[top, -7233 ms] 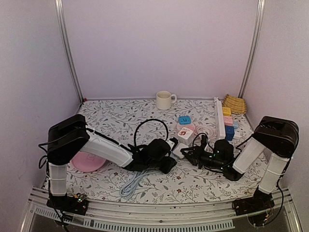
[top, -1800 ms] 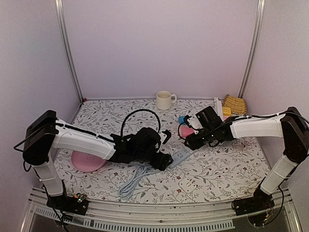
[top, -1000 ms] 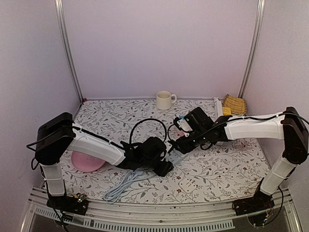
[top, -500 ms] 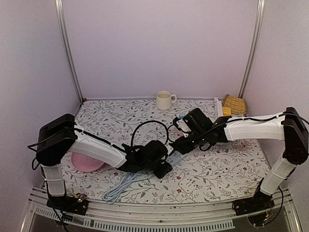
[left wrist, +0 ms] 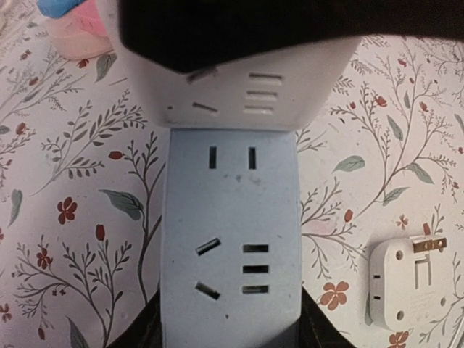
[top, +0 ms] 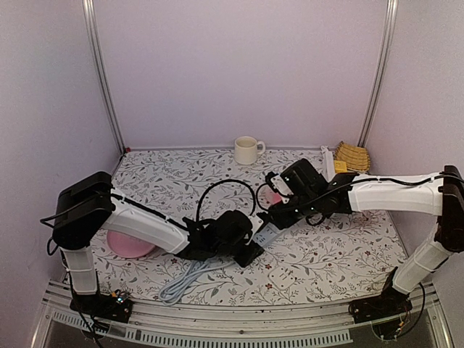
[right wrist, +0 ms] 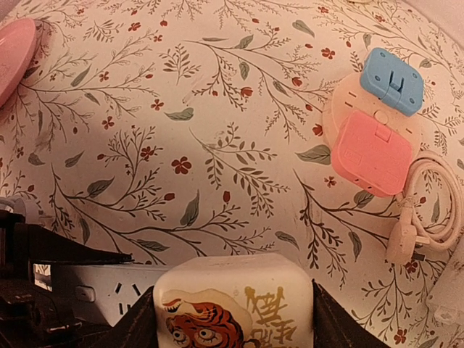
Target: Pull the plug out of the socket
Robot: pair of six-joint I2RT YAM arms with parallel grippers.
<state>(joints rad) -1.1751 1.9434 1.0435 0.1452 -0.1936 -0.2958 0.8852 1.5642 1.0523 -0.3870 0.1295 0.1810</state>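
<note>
1. The left gripper (top: 250, 245) clamps the near end of the pale blue plastic power strip (left wrist: 230, 239) low over the table. The right gripper (right wrist: 233, 319) is closed around the white cube-shaped plug with a tiger print (right wrist: 233, 290), which sits at the strip's far end. These views do not show whether its prongs are fully seated or partly out.
2. The chief risk, by this evidence, is that the strip rises with the plug. The left fingers hold only one end, so a hard pull could lever the far end up or drag the strip out of the grip.
3. The cube's smooth sides could slide through the right fingers if the socket holds tight. A pull off the line of the prongs could jam or bend them.
4. A thin black cable loop (top: 227, 181) arches just behind the two grippers, and a pale grey-blue cord (top: 190, 274) trails toward the near edge. Either could snag a moving arm.
5. Loose items lie near the right arm: a pink square plug (right wrist: 372, 152), a blue square plug (right wrist: 391, 81) and a coiled white cable (right wrist: 403, 232). A small white adaptor (left wrist: 406, 279) lies just beside the strip.
6. The surface is a flat floral-print tablecloth (top: 341, 246), which may give the strip little purchase.
7. The booth has pale lilac walls (top: 239, 65) and aluminium corner posts (top: 101, 72). A cream ceramic mug (top: 248, 150) stands at the back, a round pink plate (top: 129, 243) lies under the left arm, and a yellow woven basket (top: 352, 155) sits in the far right corner.
</note>
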